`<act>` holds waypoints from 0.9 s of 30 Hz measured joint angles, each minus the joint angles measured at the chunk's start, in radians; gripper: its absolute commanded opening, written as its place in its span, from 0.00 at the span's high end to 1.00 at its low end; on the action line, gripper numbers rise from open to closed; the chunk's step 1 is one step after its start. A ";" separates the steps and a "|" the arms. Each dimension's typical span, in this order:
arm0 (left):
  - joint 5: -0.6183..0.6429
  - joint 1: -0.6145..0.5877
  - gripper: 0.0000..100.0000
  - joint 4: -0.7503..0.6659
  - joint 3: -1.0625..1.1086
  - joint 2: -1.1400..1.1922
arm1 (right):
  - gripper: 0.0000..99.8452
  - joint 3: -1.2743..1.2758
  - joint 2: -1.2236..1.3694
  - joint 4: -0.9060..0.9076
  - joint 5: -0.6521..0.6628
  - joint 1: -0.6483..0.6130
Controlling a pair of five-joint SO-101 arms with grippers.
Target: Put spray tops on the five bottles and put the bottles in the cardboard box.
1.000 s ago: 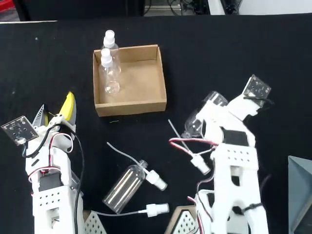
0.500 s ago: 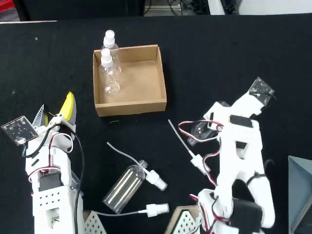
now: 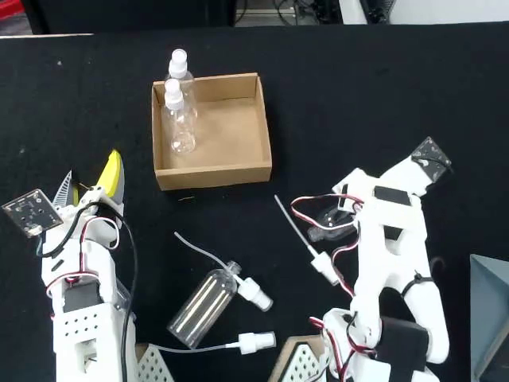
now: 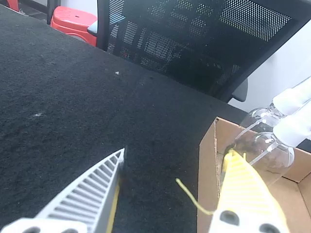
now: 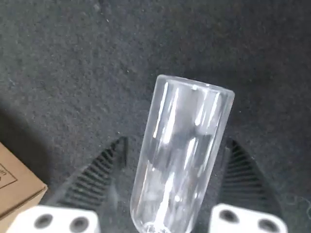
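Bottle between right pincer's open fingers, neck unseen

Left tool agape, right tool part open.

The right gripper has drawn its bottle backward.

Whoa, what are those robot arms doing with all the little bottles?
They're putting spray tops on bottles and packing them away. The right gripper is open around a clear bottle on the black table. The left gripper is open and empty near the cardboard box, where two topped bottles already sit along one side. Another bottle and three loose spray tops lie on the table.
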 measured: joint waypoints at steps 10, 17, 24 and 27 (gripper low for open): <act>0.000 0.000 0.70 0.000 0.000 0.000 | 0.76 -0.215 0.002 0.253 0.031 0.000; 0.000 0.000 0.70 0.000 0.000 0.000 | 0.76 -0.358 0.006 0.437 0.120 0.002; 0.000 0.000 0.70 0.000 0.000 0.000 | 0.76 -0.423 0.006 0.551 0.233 0.002; 0.000 0.000 0.70 0.000 0.000 0.000 | 0.76 -0.440 0.006 0.586 0.301 0.002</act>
